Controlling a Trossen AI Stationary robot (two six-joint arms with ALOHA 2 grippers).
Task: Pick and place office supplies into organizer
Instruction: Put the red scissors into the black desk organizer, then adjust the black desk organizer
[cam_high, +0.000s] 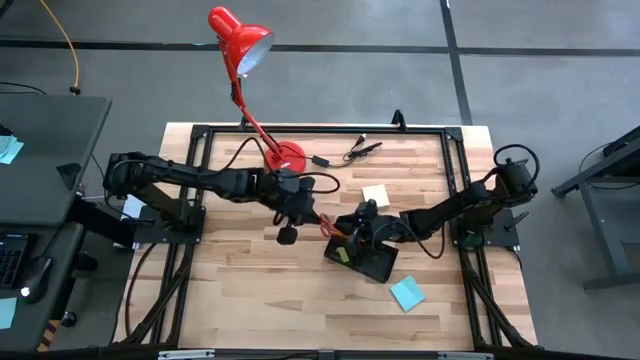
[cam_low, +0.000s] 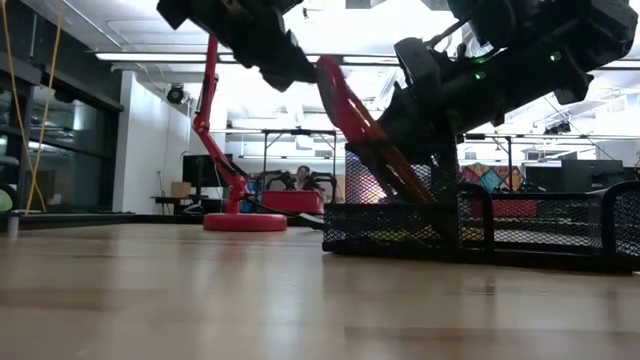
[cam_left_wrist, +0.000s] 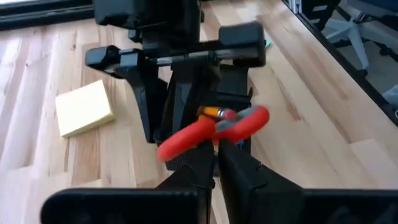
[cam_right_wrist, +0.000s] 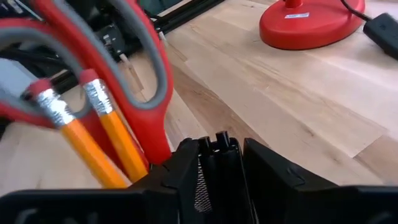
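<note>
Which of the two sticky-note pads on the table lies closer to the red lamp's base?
The pale yellow pad, lying just beyond the organizer toward the lamp base. The teal-blue pad lies on the organizer's opposite side, toward the table's near edge.

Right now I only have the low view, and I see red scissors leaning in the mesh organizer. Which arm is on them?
Observer: The left gripper. It is shut, with its tips right at a red handle loop of the scissors.
Operator: Is anything else standing in there?
Observer: Two orange-yellow pencils, erasers up, beside the scissors. The right gripper is at the mesh wall of the organizer.
Operator: What is not in yet?
Observer: A pale yellow sticky pad and a teal sticky pad, both lying on the table outside the organizer.
</note>
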